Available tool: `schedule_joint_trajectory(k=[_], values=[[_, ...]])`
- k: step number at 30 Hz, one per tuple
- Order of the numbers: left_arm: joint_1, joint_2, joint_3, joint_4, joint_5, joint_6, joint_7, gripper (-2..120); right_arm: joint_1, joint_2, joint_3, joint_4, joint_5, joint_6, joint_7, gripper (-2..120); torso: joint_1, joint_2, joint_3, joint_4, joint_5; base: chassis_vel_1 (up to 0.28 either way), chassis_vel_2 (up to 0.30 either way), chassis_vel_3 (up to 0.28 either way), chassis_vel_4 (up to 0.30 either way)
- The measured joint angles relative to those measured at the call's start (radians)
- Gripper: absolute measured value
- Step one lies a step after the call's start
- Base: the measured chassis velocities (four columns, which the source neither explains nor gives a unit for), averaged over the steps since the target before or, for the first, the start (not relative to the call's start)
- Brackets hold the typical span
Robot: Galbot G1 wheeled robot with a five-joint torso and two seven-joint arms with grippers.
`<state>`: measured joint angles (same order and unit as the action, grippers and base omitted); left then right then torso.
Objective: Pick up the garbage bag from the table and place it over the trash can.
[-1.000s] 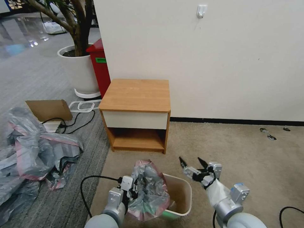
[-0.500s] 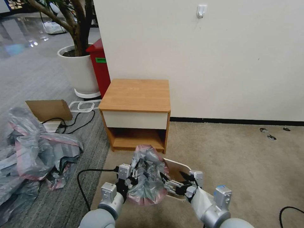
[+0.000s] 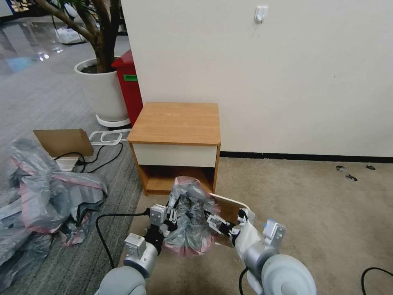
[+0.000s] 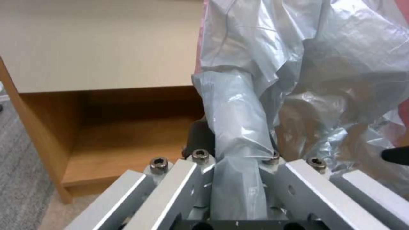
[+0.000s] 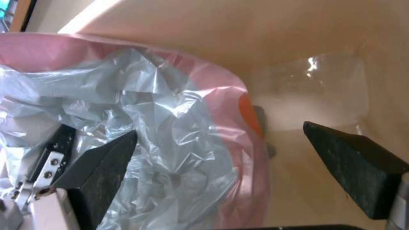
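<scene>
left gripper (image 3: 168, 223) clamps garbage bag (image 3: 188, 217); right gripper (image 5: 238, 166) wide, should pinch pink rim, spread over trash can (image 3: 229, 207)

Garbage bag (image 3: 189, 217): crumpled grey, pink rim, bunched over tilted cream trash can (image 3: 227, 207), before table (image 3: 176, 145).

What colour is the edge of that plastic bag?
Pink, on the grey garbage bag; clearest in the right wrist view.

Bright, even indoor light. Glare streaks the glossy floor (image 3: 24, 45) far left. The shelf (image 4: 127, 111) lies in shadow. Close fingers (image 5: 102, 169) and bag (image 5: 170, 134) look soft, blurred.
</scene>
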<state>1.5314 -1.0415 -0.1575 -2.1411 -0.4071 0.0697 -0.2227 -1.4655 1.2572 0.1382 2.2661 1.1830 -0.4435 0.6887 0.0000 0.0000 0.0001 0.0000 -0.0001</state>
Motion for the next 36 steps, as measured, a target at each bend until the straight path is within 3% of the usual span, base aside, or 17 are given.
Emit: schedule_joint_trajectory(k=[13, 17, 22, 24, 28, 36], values=[[0.004, -0.033, 0.008, -0.021, -0.171, 0.05, -0.054, 7, -0.007, 0.022, 0.002, -0.026, -0.101, 0.023, -0.105, 55, 0.0, 0.0, 0.0, 0.0, 0.0, 0.0, 0.0, 0.0, 0.0], [-0.002, -0.041, 0.009, -0.03, -0.243, 0.077, -0.096, 7, -0.009, 0.025, -0.004, -0.032, -0.16, 0.023, -0.131, 37, 0.0, 0.0, 0.0, 0.0, 0.0001, 0.0, 0.0, 0.0, 0.0], [-0.004, -0.045, 0.008, -0.03, -0.266, 0.09, -0.111, 7, -0.011, 0.023, -0.005, -0.031, -0.206, 0.023, -0.142, 22, 0.0, 0.0, 0.0, 0.0, 0.0001, 0.0, 0.0, 0.0, 0.0], [-0.004, -0.05, 0.008, -0.03, -0.27, 0.095, -0.117, 7, -0.011, 0.02, -0.002, -0.027, -0.225, 0.023, -0.151, 10, 0.0, 0.0, 0.0, -0.0001, 0.0001, 0.0, 0.0, 0.0, 0.0], [-0.005, -0.059, -0.001, -0.026, -0.27, 0.11, -0.124, 7, -0.019, 0.013, 0.016, -0.023, -0.284, 0.025, -0.205, 0, 0.0, 0.0, 0.0, -0.0001, 0.0001, 0.0, 0.0, 0.0, 0.0], [-0.006, -0.053, -0.018, -0.023, -0.272, 0.142, -0.152, 7, -0.034, -0.047, 0.059, 0.062, -0.328, 0.031, -0.294, 0, 0.0, 0.0, 0.0, -0.0001, 0.0001, 0.0, 0.0, 0.0, 0.0]])
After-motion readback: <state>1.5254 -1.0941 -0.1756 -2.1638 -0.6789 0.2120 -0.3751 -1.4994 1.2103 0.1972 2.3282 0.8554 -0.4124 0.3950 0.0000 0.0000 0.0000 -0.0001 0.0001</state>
